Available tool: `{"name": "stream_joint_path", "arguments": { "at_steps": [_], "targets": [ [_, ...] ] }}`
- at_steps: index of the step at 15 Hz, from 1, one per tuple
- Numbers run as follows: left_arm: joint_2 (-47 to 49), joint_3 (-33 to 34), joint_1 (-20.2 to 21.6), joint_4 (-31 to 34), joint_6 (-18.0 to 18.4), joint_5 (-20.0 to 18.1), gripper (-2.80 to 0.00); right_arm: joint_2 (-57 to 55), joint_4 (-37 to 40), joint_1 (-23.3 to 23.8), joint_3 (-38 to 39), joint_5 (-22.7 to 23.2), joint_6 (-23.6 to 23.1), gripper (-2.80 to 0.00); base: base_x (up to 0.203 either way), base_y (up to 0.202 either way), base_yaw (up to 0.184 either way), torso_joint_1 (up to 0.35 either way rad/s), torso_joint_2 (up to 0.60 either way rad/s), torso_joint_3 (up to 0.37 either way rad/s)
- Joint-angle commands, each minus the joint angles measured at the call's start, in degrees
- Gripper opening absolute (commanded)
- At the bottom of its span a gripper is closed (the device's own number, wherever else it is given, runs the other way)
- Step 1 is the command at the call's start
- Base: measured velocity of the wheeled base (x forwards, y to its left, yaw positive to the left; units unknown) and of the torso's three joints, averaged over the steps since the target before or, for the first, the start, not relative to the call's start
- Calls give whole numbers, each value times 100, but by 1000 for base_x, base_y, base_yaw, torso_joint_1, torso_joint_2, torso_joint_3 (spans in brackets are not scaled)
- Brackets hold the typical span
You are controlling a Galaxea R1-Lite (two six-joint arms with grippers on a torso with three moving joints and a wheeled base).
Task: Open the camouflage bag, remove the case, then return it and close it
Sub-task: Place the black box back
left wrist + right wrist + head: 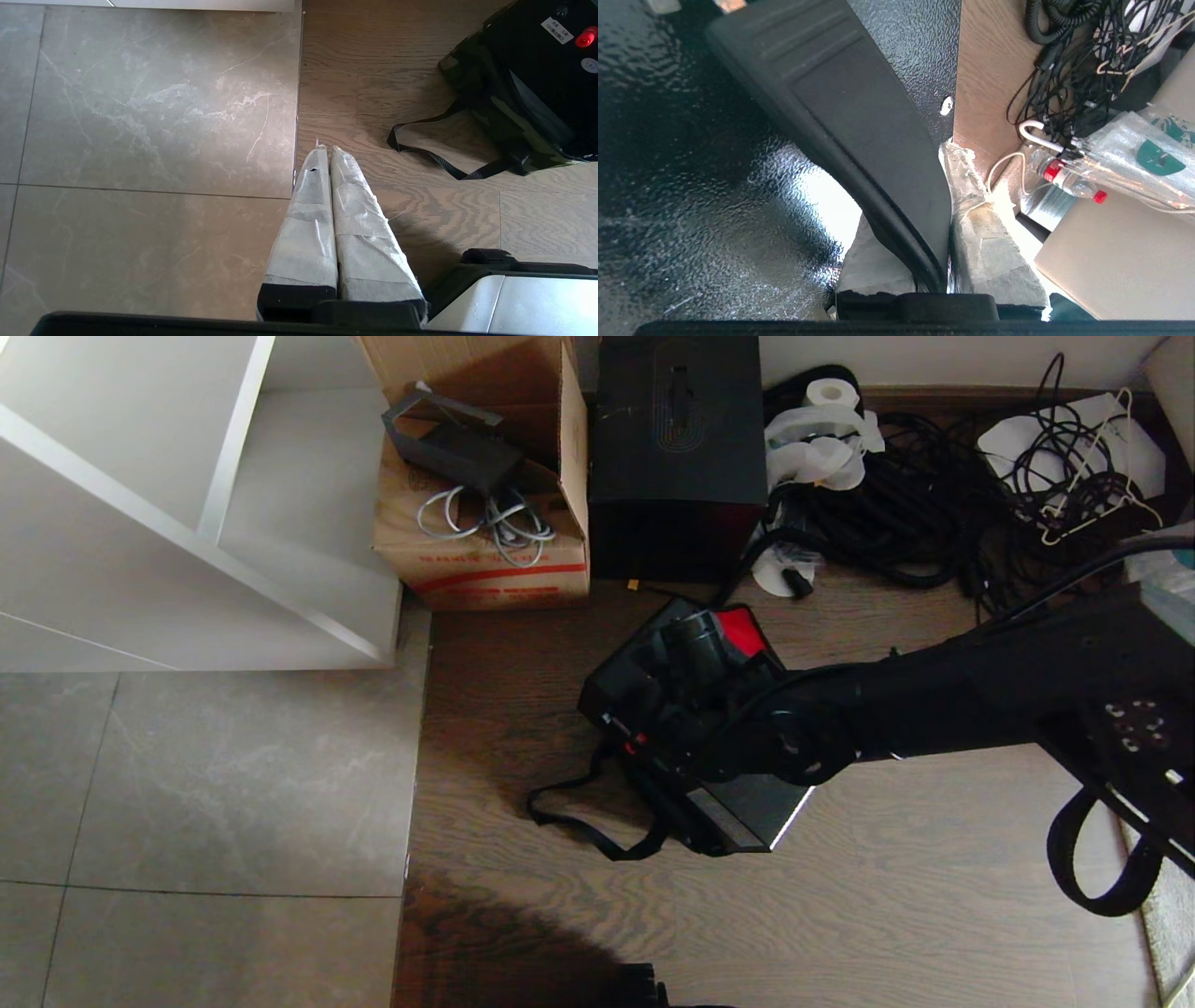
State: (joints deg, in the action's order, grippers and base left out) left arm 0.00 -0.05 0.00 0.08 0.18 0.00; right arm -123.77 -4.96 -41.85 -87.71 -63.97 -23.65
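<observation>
Camouflage bag (738, 817) lies open on the wooden floor (887, 915), in the middle of the head view, with its black strap (583, 821) looped out across the boards toward the tiles. The case (653, 686) sits in the bag's mouth, tilted, its black body partly risen above the grey lining, a red inner panel (744, 627) showing just behind it. A small red latch (638, 744) shows on the case's near edge. The right tool (943, 261) is clenched on the case's black handle (859, 121): in the right wrist view the taped fingers (990, 242) press on either side of the handle's lower end, against the textured black face of the case. The right arm (934, 709) reaches in from the right of the head view, covering much of the bag.

The left tool (326, 154) hangs apart from the work, over the seam where the grey tiles (140, 116) meet the wood, its two taped fingers pressed together and holding nothing; the bag and its strap lie well off to its side.

Behind the bag stand a tall black box (677, 457) and, just beside it, a cardboard box (485, 523) holding grey cables. A tangle of black cables (896, 523) spreads along the wall to the right, with a white roll (826, 394) and a white wire hanger (1102, 495) among them. A white shelf unit (187, 504) fills the far left corner.
</observation>
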Motion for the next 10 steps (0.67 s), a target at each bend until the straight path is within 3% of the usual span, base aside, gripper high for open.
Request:
{"name": "stream_joint_path", "arguments": {
  "at_steps": [1, 10],
  "targets": [
    [0, -1, 0, 1, -1, 0, -280, -55, -5, 50, -32, -75, -17, -280, 0, 0, 0, 0, 0, 0],
    [0, -2, 0, 1, -1, 0, -280, -33, -49, 265, -60, -115, 146, -280, 0, 0, 0, 0, 0, 0]
  ]
}}
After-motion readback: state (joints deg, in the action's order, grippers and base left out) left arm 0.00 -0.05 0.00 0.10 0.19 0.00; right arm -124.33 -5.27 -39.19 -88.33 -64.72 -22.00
